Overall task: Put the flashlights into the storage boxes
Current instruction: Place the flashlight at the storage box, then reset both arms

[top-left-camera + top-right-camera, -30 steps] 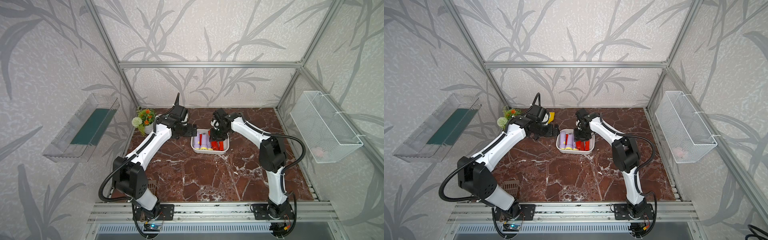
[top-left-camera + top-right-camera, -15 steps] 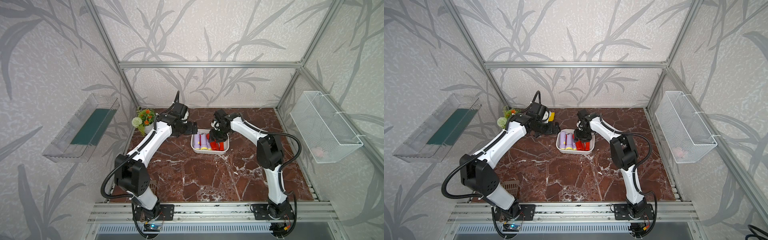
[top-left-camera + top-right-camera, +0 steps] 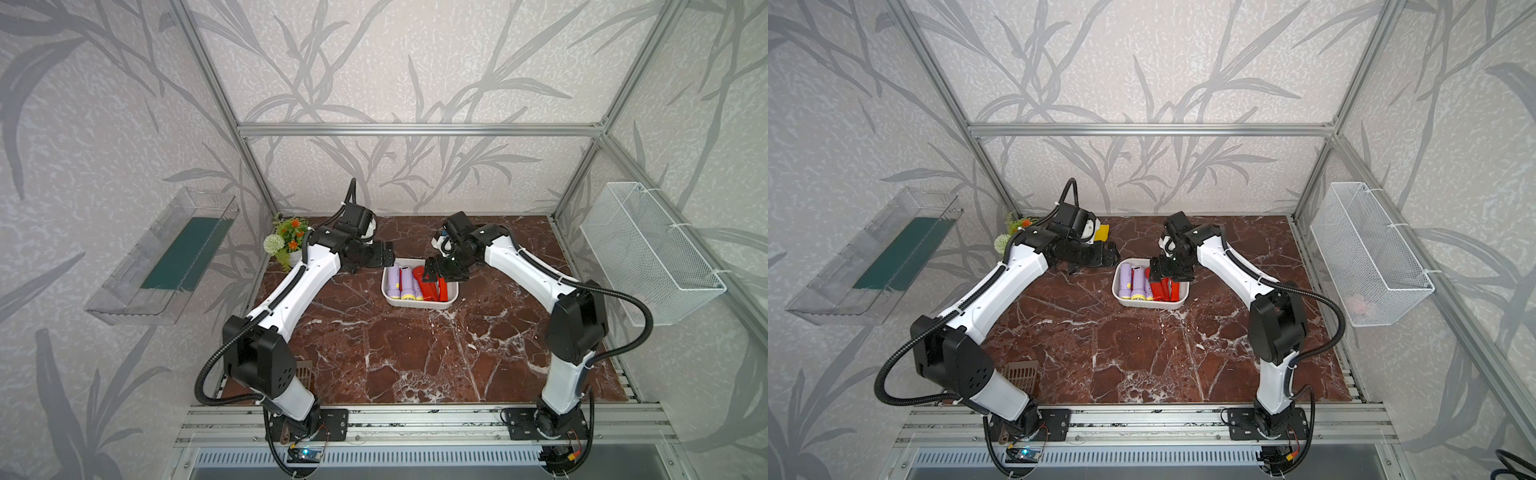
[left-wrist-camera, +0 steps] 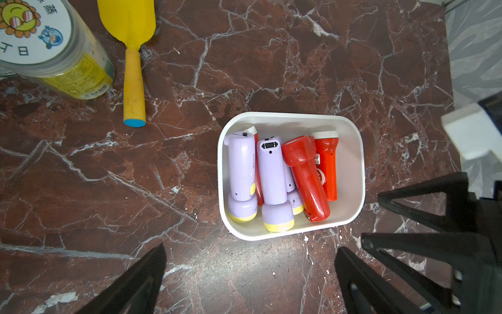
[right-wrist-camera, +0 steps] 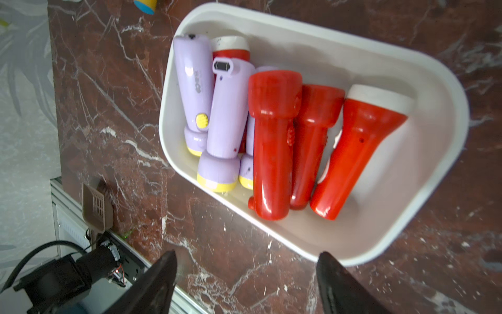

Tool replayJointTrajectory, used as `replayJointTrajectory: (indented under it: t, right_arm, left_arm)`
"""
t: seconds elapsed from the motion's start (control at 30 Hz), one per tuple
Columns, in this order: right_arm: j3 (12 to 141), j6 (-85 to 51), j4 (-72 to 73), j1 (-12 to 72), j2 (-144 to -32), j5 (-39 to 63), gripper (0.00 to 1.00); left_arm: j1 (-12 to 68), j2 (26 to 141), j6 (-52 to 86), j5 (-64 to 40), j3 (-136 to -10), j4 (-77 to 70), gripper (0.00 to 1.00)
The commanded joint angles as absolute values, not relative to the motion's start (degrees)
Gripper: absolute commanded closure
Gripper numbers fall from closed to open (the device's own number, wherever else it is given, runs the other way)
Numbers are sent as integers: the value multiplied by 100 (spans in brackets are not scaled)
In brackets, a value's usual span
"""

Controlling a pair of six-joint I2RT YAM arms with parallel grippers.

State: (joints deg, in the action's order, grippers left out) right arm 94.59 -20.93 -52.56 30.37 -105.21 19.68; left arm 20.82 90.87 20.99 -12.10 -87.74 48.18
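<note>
A: Over the storage box (image 5: 353, 62), at its right end: right gripper (image 5: 245, 261), jaws spread wide, nothing between them.
B: Flashlights?
A: All seven flashlights (image 4: 271, 174) lie inside the box. Three lilac flashlights (image 5: 228, 114) are packed toward its left side, four red toward its right. The top red flashlight (image 5: 271, 141) rides on the others, and one white-rimmed red is half buried under the lilac. I see none outside the box.
B: Axis versus the jaws?
A: Long axes run along the box's short side, roughly parallel, so they cross the right jaws' closing line. The pile sits below and ahead of those fingertips.
B: Left side?
A: Left gripper (image 4: 250, 250) is off the box, near its far-left corner, jaws fully apart, empty. Right is clearly nearer.
B: Poses?
A: Right arm reaches forward, elbow raised, wrist pitched down over the box. Left arm is stretched long and low, wrist tipped toward the box.
B: Call?
A: Looks finished to me. Next move is probably a straight lift off the box. The only risk I see is a fingertip clipping the top red one or the rim.
</note>
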Motion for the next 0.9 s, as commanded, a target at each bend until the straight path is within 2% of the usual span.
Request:
replayJointTrajectory:
  t: [0.0, 0.4, 0.7, 0.87]
  right_arm:
    - [8921, -2003, -5344, 3018, -9901, 1733, 16]
    - [6226, -2333, -5056, 3021, -7245, 1375, 9]
    - [5056, -2469, -5224, 3023, -5644, 1021, 6]
    - [4741, -2435, -5331, 3023, -5215, 877, 5]
  left_arm:
    - [2048, 8794, 2061, -1191, -8595, 4827, 1]
    - [2057, 8107, 2159, -1185, -7835, 4520, 1]
    - [2056, 7447, 2259, -885, -6952, 4125, 1]
    - [2054, 7167, 2299, -711, -6704, 4142, 1]
